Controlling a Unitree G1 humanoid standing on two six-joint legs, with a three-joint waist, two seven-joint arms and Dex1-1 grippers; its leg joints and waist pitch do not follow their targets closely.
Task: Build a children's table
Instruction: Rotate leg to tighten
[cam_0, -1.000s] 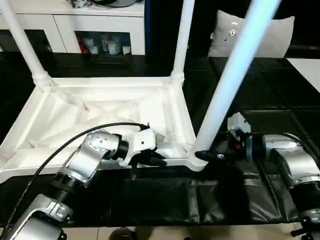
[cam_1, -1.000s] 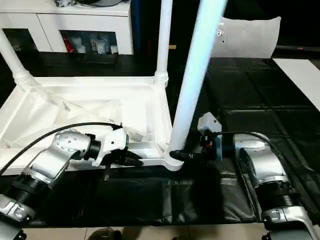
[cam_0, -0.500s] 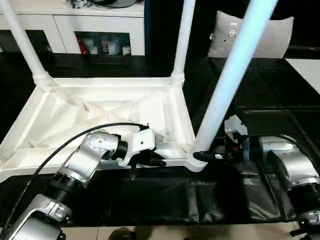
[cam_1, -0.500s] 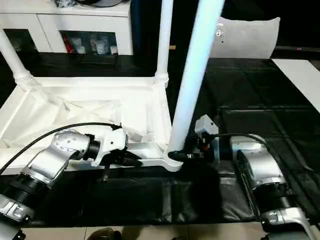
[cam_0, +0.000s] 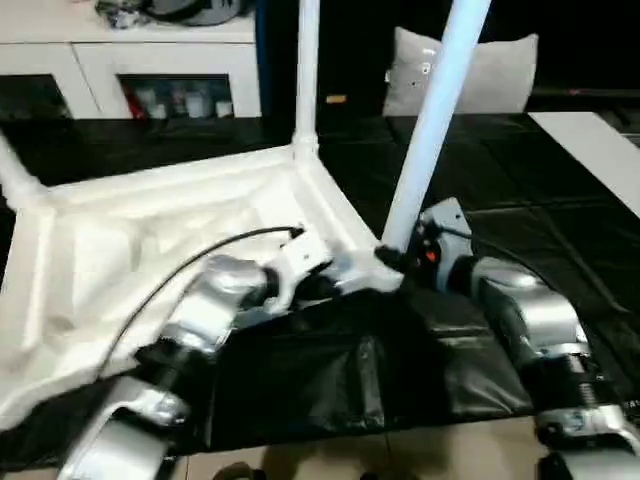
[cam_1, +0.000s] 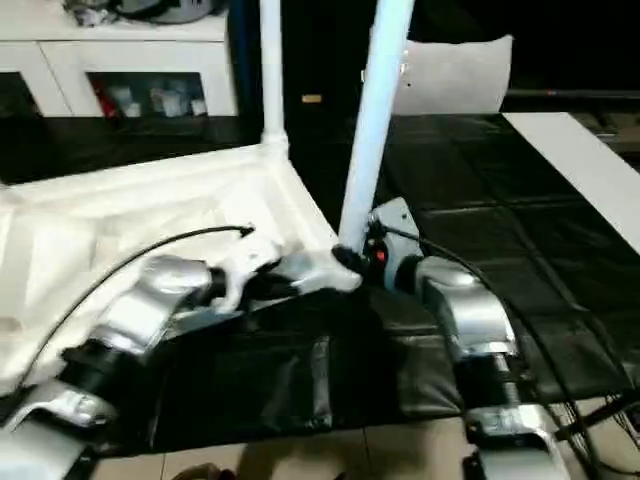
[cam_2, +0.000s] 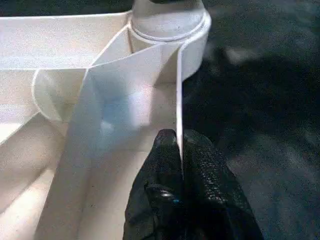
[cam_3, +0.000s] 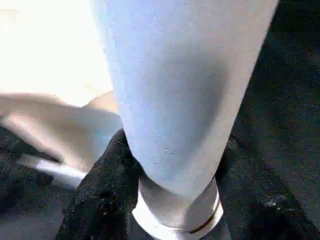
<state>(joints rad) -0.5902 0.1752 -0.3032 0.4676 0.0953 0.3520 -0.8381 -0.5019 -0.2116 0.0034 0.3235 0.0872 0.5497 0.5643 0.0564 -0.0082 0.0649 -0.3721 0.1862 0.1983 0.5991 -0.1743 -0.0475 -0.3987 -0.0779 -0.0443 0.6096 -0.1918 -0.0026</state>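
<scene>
The upturned children's table (cam_0: 150, 230) lies on the desk (cam_0: 560, 190), its thin rim pinched in the left hand (cam_2: 180, 150) and a leg (cam_3: 185, 85) clamped low between the right hand's fingers (cam_3: 107, 180); light, stiff, smooth plastic, best gripped near the sockets.

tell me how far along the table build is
Done: the white plastic table top lies upside down with legs standing in its far corner sockets, one at the right. In hand: the right gripper clamps the near-right tapered white leg at its socket; the left gripper pinches the top's rim. Left: the fourth corner can't be judged, then flipping upright.
</scene>
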